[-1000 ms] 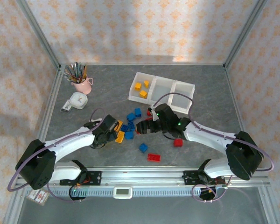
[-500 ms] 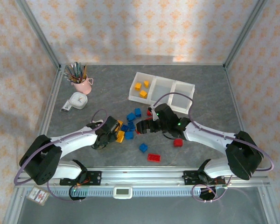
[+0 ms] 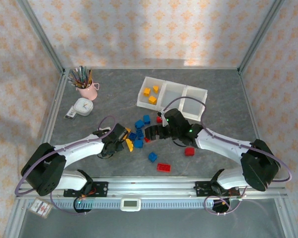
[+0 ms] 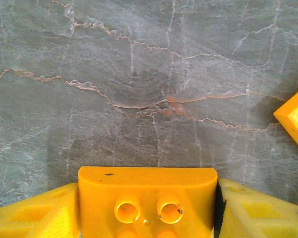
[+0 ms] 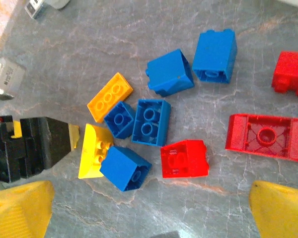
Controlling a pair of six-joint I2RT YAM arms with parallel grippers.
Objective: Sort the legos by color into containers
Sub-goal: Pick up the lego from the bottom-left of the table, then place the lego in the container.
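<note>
Mostly bare table (image 3: 228,104) rings legos (image 3: 139,124); tray (image 3: 194,96) beyond; left jaws clamp yellow lego (image 4: 146,198).

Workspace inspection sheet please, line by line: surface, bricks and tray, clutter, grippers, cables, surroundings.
Surface: grey marbled table, no spills seen.
Job's things: white tray holds three yellow bricks in its left compartment, other two look empty; loose bricks, blue, red and yellow, lie between the arms.
Clutter: pink cup of pencils; small white device beside it.
Grippers: left gripper shut on a yellow brick; right gripper open over the loose bricks.
Cables: purple cables loop along both arms; nothing snagged seen.
Surroundings: patterned walls, metal frame.
</note>
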